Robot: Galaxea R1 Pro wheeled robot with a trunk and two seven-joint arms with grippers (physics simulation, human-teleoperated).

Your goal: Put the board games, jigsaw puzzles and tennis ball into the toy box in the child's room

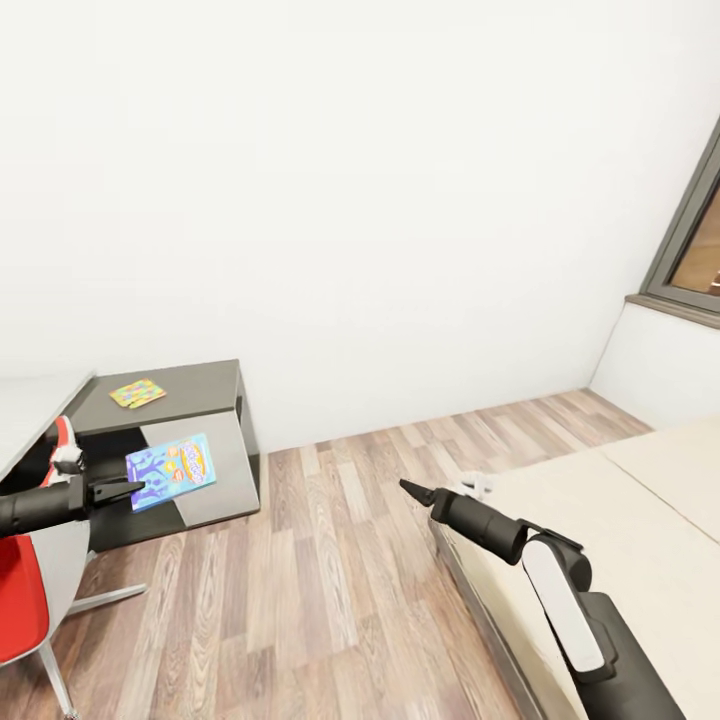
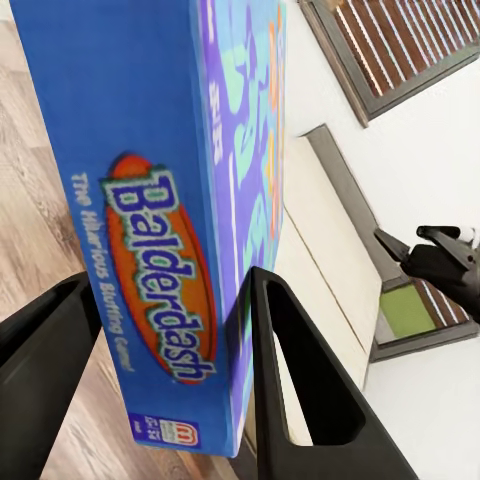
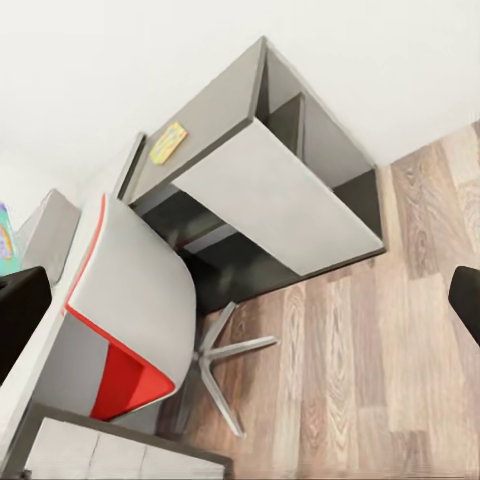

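At nine o'clock in the head view, we are clamping the blue board game point(image 1: 171, 471) in our left gripper point(image 1: 136, 489). Our right gripper point(image 1: 410, 489) is hanging empty, fingers wide apart; a jigsaw puzzle point(image 1: 137, 392) is lying on the table point(image 1: 205, 385) at ten o'clock.

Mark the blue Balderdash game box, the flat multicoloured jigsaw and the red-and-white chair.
Blue Balderdash game box point(image 2: 150, 260): left wrist view, its printed side.
Flat multicoloured jigsaw point(image 1: 137, 392): head view, its centre.
Red-and-white chair point(image 3: 130, 300): right wrist view, its white back.

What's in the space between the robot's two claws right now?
In the head view, mostly bare wood-plank floor lies between the left gripper, clamped on the blue Balderdash game box, and the right gripper.
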